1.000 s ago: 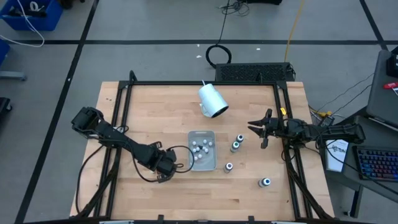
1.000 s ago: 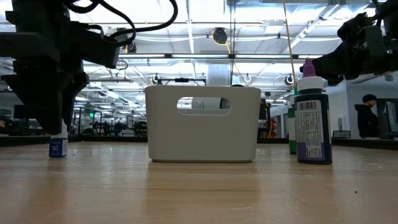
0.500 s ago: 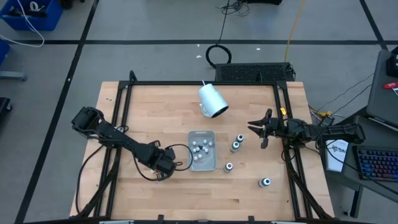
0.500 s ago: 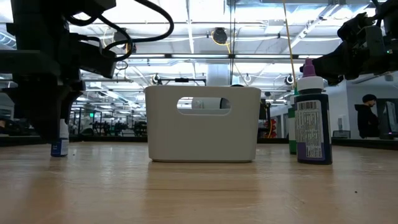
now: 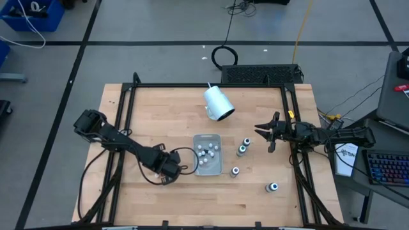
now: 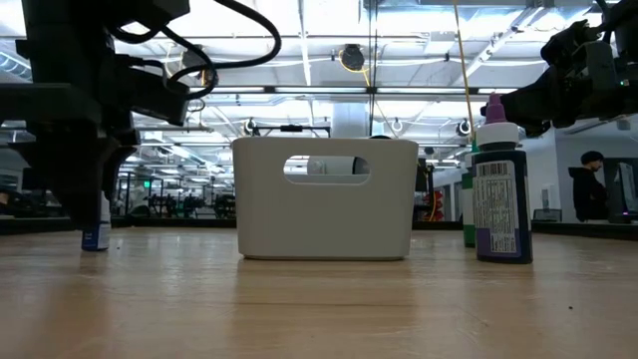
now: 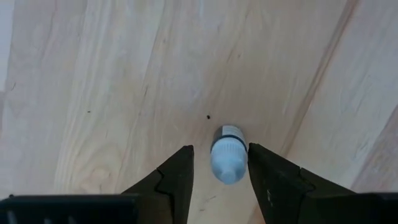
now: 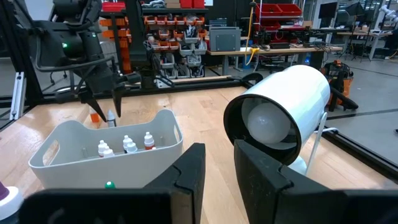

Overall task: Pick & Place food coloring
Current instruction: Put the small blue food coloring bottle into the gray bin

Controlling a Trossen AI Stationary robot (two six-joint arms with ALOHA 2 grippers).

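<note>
A tiny whitish bottle [image 7: 228,163] with a pale cap stands upright on the wood left of the pale rectangular tray [image 5: 217,167]. In the low view this bottle [image 6: 96,233] shows a blue label. My left gripper [image 7: 221,180] points straight down over it, open, one finger on each side; I cannot tell whether a finger touches it. Several whitish bottles [image 5: 206,152] stand inside the tray. Several dark bottles stand right of it [image 5: 242,150] [image 5: 235,171] [image 5: 273,187]. My right gripper [image 5: 268,133] hovers open near the table's right edge.
A large white lamp stands beyond the tray. In the low view a dark bottle with a purple cap [image 6: 501,194] stands close in front. Black frame rails [image 5: 121,121] run along the table's edges. Bare wood lies toward the near edge.
My left gripper has stayed over the small bottle left of the tray, so its fingers still stand on either side of it. The bottle has stayed in place.
</note>
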